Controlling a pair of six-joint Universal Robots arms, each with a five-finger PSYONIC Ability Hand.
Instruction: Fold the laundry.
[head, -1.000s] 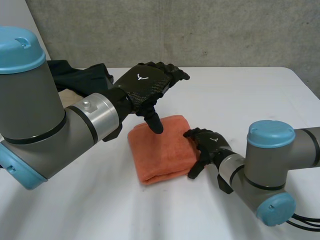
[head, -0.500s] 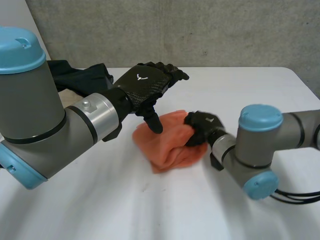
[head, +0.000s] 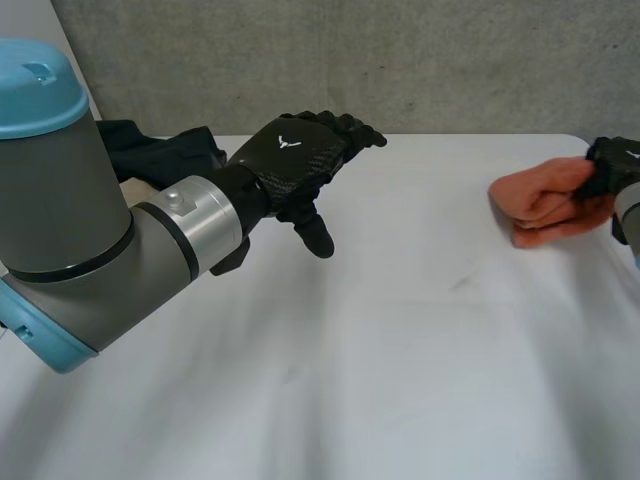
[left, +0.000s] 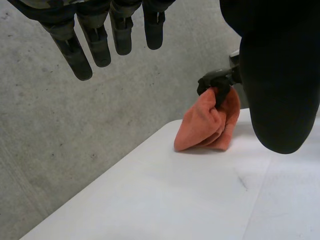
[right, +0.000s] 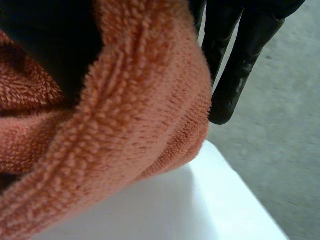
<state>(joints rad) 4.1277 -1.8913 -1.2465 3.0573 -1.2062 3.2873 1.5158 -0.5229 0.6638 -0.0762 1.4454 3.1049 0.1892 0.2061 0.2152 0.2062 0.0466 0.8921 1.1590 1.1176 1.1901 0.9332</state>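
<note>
The folded orange towel (head: 540, 203) is bunched up at the table's far right edge, its lower side touching the white table (head: 400, 330). My right hand (head: 612, 165) grips its right end, fingers curled into the cloth; the left wrist view shows the same hand (left: 216, 83) pinching the towel (left: 205, 125) from above. In the right wrist view the towel (right: 130, 115) lies against my palm with fingers (right: 235, 85) reaching past it. My left hand (head: 295, 165) hovers open above the table's middle left, fingers (left: 95, 40) straight, holding nothing.
A pile of dark clothing (head: 165, 150) lies at the back left of the table, with a beige piece (head: 135, 190) beside it. A concrete wall (head: 400, 60) stands behind the table.
My right hand closed on the towel in the middle of the table and dragged it to the far right edge, bunching it. The left hand barely moved.
</note>
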